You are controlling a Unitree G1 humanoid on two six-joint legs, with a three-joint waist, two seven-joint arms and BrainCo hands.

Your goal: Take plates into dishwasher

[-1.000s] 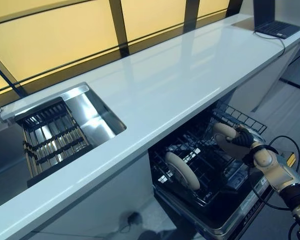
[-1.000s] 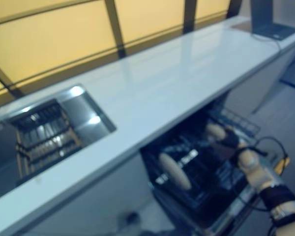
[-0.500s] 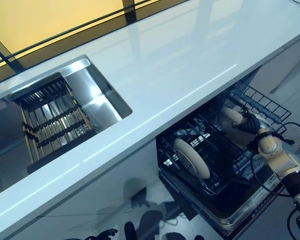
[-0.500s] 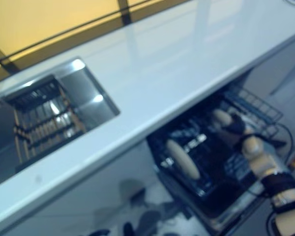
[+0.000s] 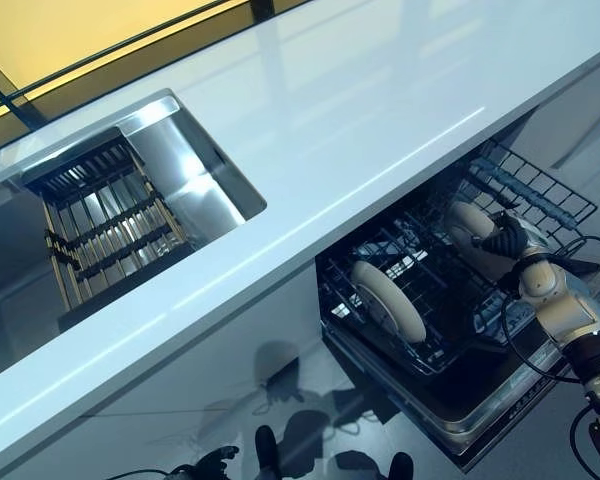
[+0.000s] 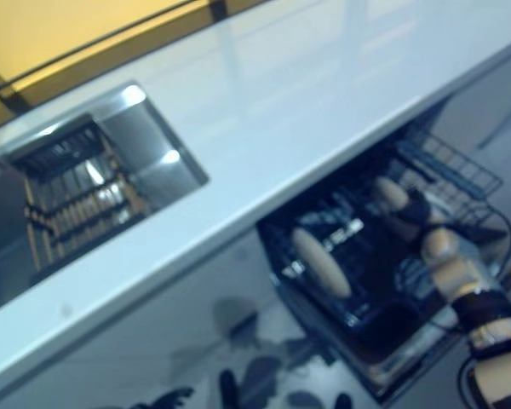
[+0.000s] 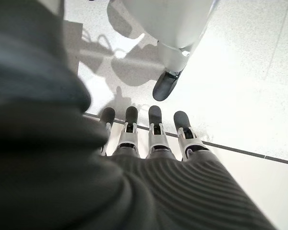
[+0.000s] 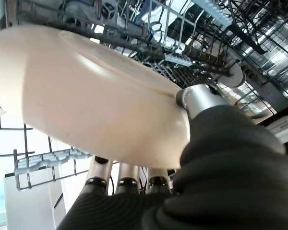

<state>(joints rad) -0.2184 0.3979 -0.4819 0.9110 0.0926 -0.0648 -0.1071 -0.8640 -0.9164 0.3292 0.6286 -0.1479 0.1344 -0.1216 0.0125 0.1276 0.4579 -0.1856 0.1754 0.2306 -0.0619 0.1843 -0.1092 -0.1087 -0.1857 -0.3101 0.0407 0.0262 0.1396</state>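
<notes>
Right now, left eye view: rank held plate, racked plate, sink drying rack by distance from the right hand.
1. Held plate: gripped in the right hand, over the dishwasher rack's right part.
2. Racked plate: standing on edge, further left in the same rack.
3. Sink drying rack: far left, beyond the counter.

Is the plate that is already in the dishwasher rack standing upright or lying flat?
Upright, leaning a little. The plate stands on its edge among the wires of the pulled-out rack, its round face turned sideways.
</notes>
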